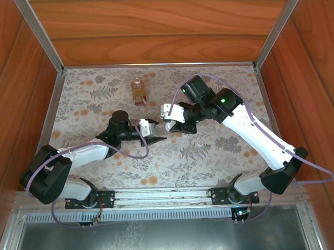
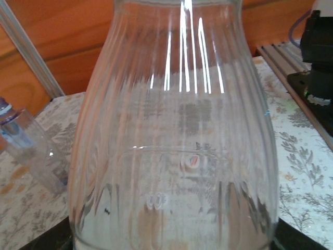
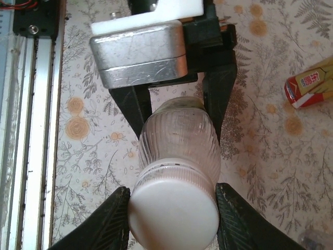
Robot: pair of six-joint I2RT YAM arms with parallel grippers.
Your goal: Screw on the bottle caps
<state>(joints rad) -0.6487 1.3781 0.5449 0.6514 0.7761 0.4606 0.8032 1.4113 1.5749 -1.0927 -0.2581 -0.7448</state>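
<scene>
A white cap (image 3: 173,213) sits on the neck of a clear ribbed bottle (image 3: 177,138) that looks empty. The right pincer (image 3: 173,224) is clamped on the cap. The left pincer (image 3: 179,125) grips the bottle's body. Well apart from both, an amber bottle (image 1: 138,90) rests on the floral tabletop (image 1: 212,156). The writing on its red-yellow label (image 3: 312,82) is too small to read.

Seen from above, the left arm (image 1: 85,152) at 8 o'clock and the right arm (image 1: 255,135) at 4 o'clock both have smooth white shells and fat black joints. A thin purple cable (image 1: 198,75) loops along each arm. A tiny green light (image 1: 223,99) glows on the right arm's black wrist. Each arm has a black base (image 1: 98,198). The left end effector (image 3: 179,130) has a shiny silver box (image 3: 140,54), a white block (image 3: 156,13) and black fingers (image 3: 221,94). The right end effector (image 3: 174,221) has black fingers with fine lines.
</scene>
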